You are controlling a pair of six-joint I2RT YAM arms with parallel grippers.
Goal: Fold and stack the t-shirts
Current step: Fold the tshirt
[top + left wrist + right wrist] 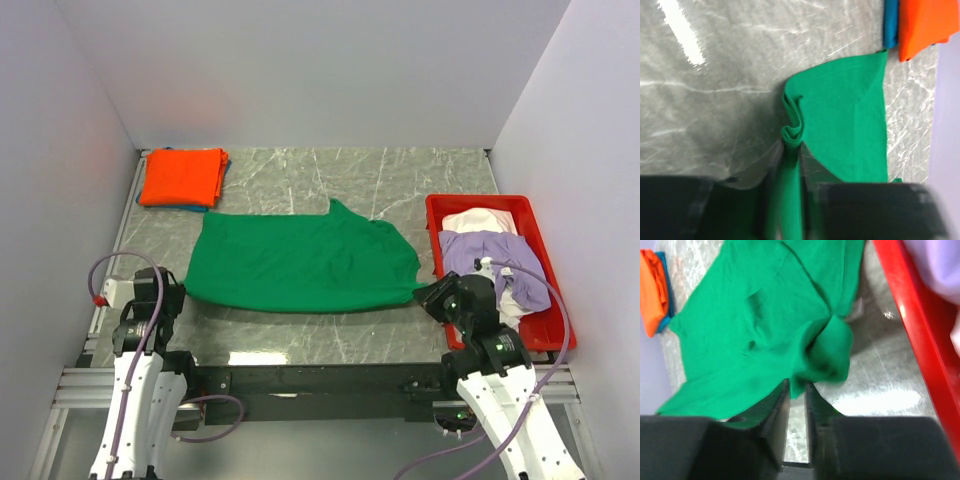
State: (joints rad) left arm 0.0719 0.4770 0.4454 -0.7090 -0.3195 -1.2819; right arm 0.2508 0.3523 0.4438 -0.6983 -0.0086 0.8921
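A bright green t-shirt point(300, 262) lies spread across the middle of the table. My left gripper point(172, 292) is shut on its near left corner, and cloth bunches between the jaws in the left wrist view point(792, 145). My right gripper point(432, 295) is shut on its near right corner, seen in the right wrist view point(797, 387). A folded orange t-shirt point(182, 176) lies on a blue one point(190, 207) at the far left. A lilac t-shirt point(495, 258) and a white one point(478, 218) lie crumpled in the tray.
A red plastic tray point(436, 240) stands at the right edge of the table, close to my right gripper; its wall shows in the right wrist view point(920, 325). White walls close in the table on three sides.
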